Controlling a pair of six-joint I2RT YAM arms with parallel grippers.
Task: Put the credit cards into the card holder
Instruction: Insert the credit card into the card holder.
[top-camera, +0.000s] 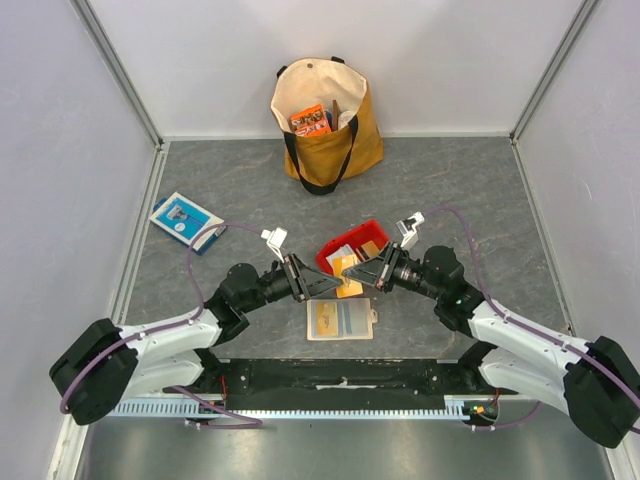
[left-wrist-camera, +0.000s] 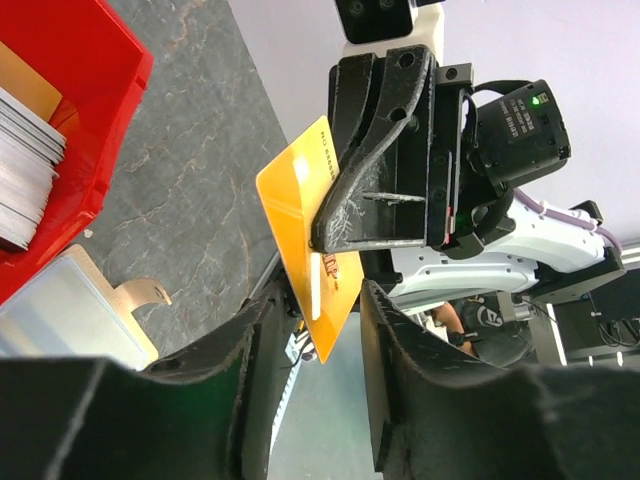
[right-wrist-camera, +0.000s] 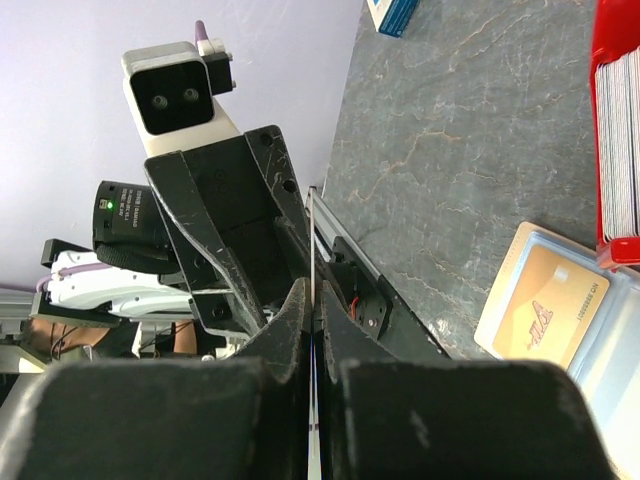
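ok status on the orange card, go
right hand shut on orange card, mid-air. left hand open, jaws either side of its free edge, no grip yet. card holder open on table, nothing in the way.

card (left-wrist-camera: 295, 195): glossy orange plastic | tray (left-wrist-camera: 95, 70): smooth red plastic | table (top-camera: 240, 180): matt grey, stone-veined | bag (top-camera: 362, 135): tan cloth

Light was bright and even, shadows fell soft on the table (top-camera: 250, 180), wrist-view foregrounds were blurred, orange credit card (left-wrist-camera: 295, 205) was sharp
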